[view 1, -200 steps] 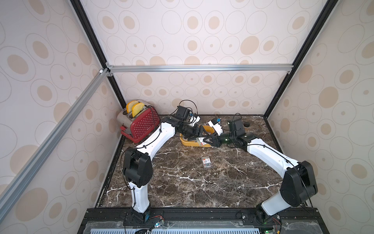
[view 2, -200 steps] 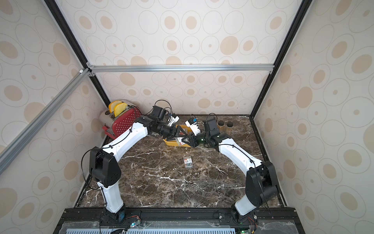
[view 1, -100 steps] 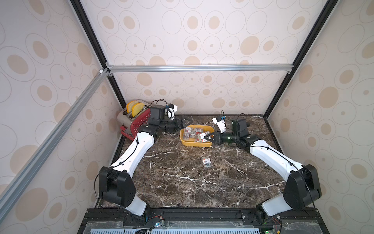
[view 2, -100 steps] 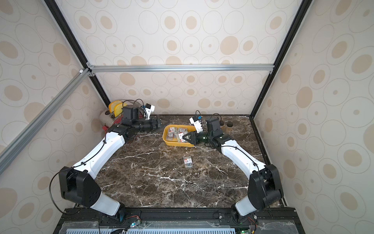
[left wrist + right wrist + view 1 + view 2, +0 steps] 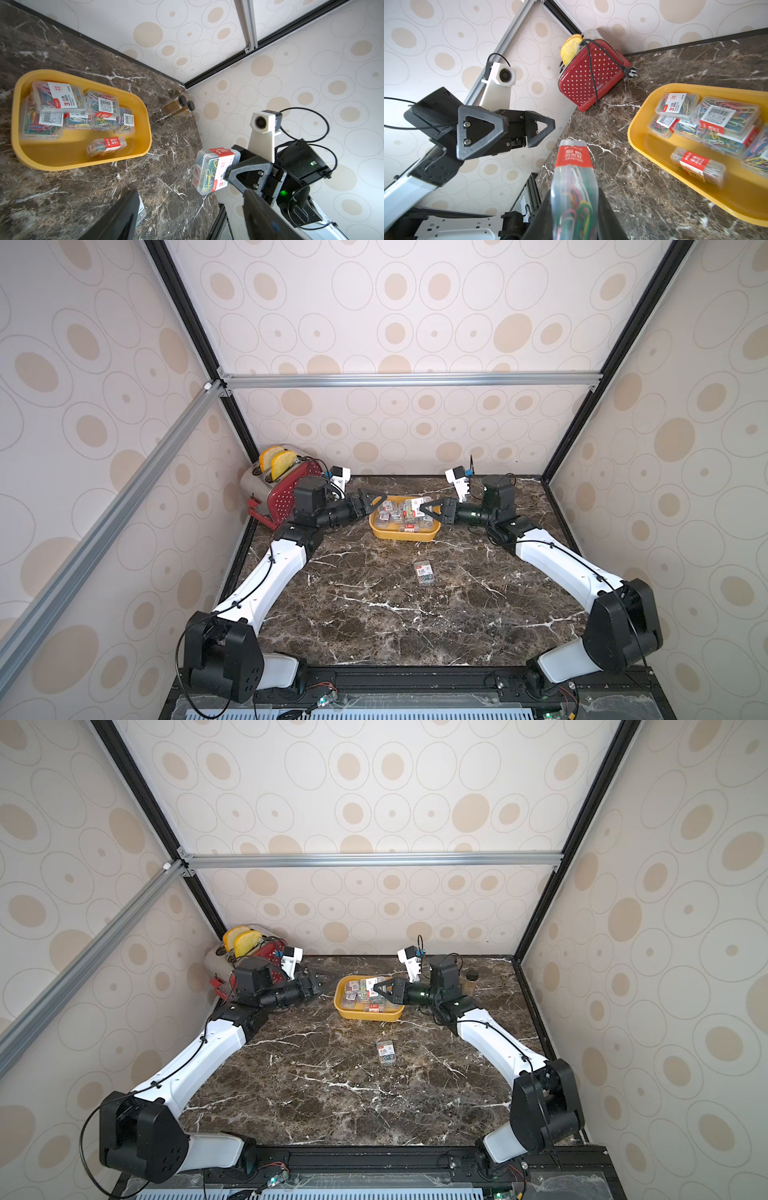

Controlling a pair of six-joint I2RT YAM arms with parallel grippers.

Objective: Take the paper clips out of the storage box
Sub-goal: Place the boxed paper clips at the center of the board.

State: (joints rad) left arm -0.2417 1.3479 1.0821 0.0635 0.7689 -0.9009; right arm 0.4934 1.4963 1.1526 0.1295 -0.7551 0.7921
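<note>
The yellow storage box stands near the back of the table with several clear boxes of paper clips inside. My right gripper hovers at its right rim, shut on one clip box held on edge between the fingers. My left gripper is open and empty beside the left rim. One more clip box lies on the marble in front of the tub.
A red dotted toaster with yellow slices stands in the back left corner, close behind my left arm. Two brown black-capped jars sit in the back right corner. Walls enclose three sides.
My left arm swung away from above the storage box to its left side, its jaws widening. The right gripper stayed shut on its clip box and rose slightly at the right rim.
</note>
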